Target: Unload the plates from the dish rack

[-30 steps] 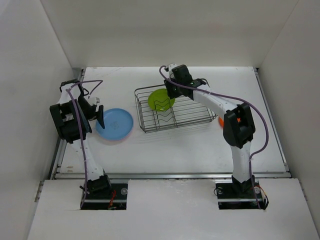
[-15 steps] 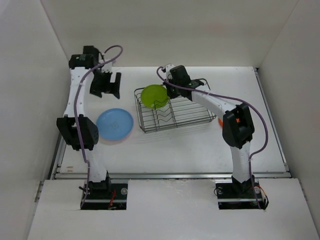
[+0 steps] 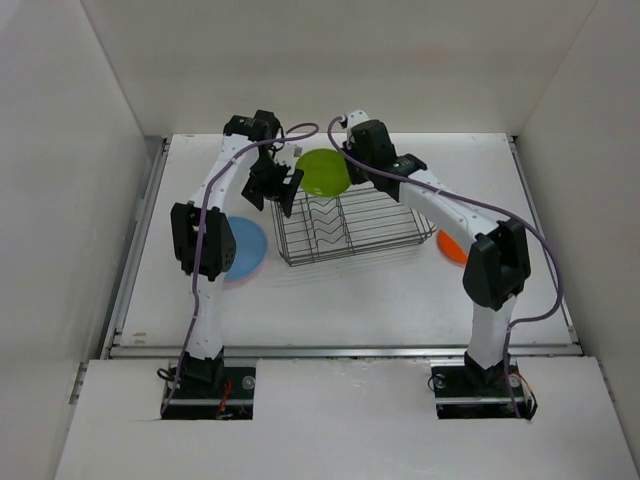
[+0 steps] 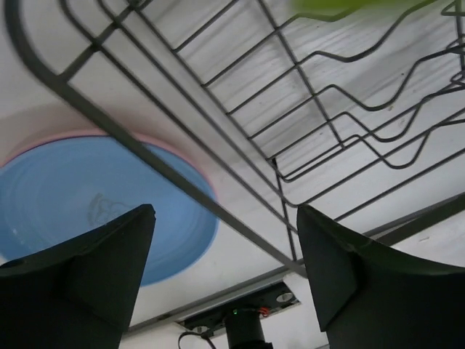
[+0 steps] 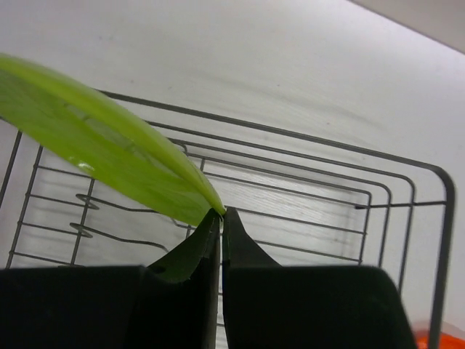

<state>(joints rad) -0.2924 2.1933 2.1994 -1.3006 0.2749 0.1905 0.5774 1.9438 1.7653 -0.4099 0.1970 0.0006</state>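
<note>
Right gripper (image 5: 220, 212) pinches the rim of the round lime-green plastic plate (image 5: 109, 138), black wire dish rack (image 3: 370, 222) beneath its jaws. Left gripper (image 4: 225, 211) gapes wide, round blue plastic plate (image 4: 87, 203) below.

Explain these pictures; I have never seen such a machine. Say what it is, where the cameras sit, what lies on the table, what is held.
These are two robot arms bolted at the near edge of a table, each ending in a two-finger gripper. The wide picture comes from a fixed camera above and behind them; the other two come from cameras on the wrists. On the table stand a black wire dish rack, a blue plate on a pink plate to its left, and an orange plate to its right. The right gripper pinches the rim of a lime green plate, holding it above the rack. The left gripper is open and empty.
</note>
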